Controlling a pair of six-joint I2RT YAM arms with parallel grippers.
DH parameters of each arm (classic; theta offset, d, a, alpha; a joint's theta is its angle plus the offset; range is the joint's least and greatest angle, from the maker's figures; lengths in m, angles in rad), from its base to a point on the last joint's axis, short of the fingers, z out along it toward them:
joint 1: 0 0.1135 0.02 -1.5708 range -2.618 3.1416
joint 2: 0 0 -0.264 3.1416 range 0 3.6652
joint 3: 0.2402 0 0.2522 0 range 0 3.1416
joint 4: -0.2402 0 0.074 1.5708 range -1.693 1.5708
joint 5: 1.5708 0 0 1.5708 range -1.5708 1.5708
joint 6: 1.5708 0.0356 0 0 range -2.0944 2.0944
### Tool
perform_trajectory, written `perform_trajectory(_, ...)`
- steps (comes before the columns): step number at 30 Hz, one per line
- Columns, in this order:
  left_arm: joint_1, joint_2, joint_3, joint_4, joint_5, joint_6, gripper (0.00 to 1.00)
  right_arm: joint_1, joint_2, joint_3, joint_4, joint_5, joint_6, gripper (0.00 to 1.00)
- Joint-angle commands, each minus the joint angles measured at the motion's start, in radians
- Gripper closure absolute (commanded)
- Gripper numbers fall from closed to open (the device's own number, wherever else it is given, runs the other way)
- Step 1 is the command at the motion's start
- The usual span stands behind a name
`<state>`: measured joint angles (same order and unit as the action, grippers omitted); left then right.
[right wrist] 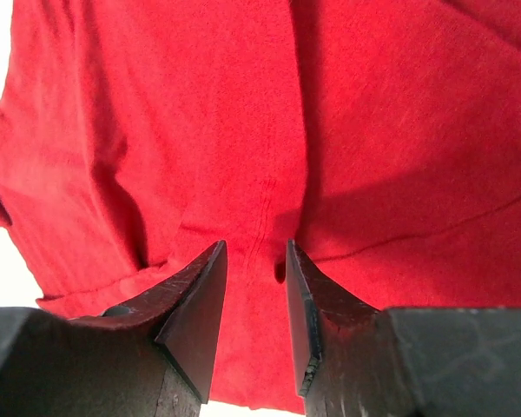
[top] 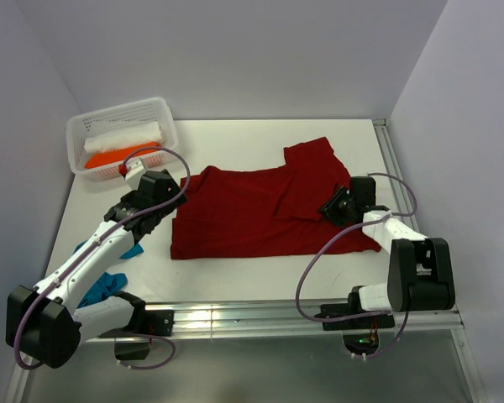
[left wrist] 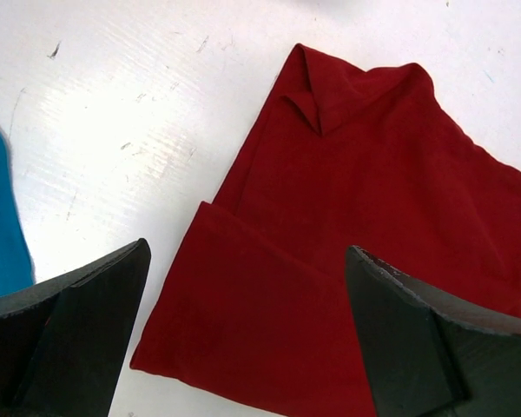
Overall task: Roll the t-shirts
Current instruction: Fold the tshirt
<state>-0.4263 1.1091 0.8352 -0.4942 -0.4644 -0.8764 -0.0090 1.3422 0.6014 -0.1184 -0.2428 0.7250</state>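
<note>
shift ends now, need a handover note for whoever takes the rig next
Left claw: open, hovering over the left edge of the dark red t-shirt, holding nothing.
Right claw: closing on a fold at that shirt's right edge.
Things: red shirt lies flat mid-table, partly folded; teal t-shirt is heaped by the left arm; white roll and orange roll sit in the basket.
Done: two rolled.
Left: roll the red one, then the teal.
</note>
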Motion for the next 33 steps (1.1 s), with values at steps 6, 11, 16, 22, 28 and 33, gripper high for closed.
perform_trajectory(6, 0.004, 0.023, 0.021, 0.049, 0.013, 0.005, 0.01, 0.041, 0.06, 0.0, 0.091, 0.04, 0.031, 0.69)
perform_trajectory(11, 0.004, 0.035, 0.019, 0.054, 0.009, 0.014, 0.0, 0.055, 0.086, 0.029, 0.108, 0.03, 0.047, 1.0)
perform_trajectory(16, 0.004, 0.049, 0.027, 0.054, 0.01, 0.02, 0.01, 0.075, 0.091, 0.078, 0.094, 0.037, 0.053, 1.0)
perform_trajectory(22, 0.004, 0.066, 0.03, 0.062, 0.01, 0.031, 0.01, 0.125, 0.175, 0.198, 0.066, 0.057, 0.047, 1.0)
perform_trajectory(28, 0.004, 0.075, 0.028, 0.069, 0.01, 0.039, 0.01, 0.187, 0.294, 0.342, 0.026, 0.089, 0.025, 0.97)
perform_trajectory(33, 0.008, 0.084, 0.034, 0.069, 0.007, 0.042, 0.0, 0.221, 0.376, 0.455, -0.001, 0.091, -0.002, 0.88)
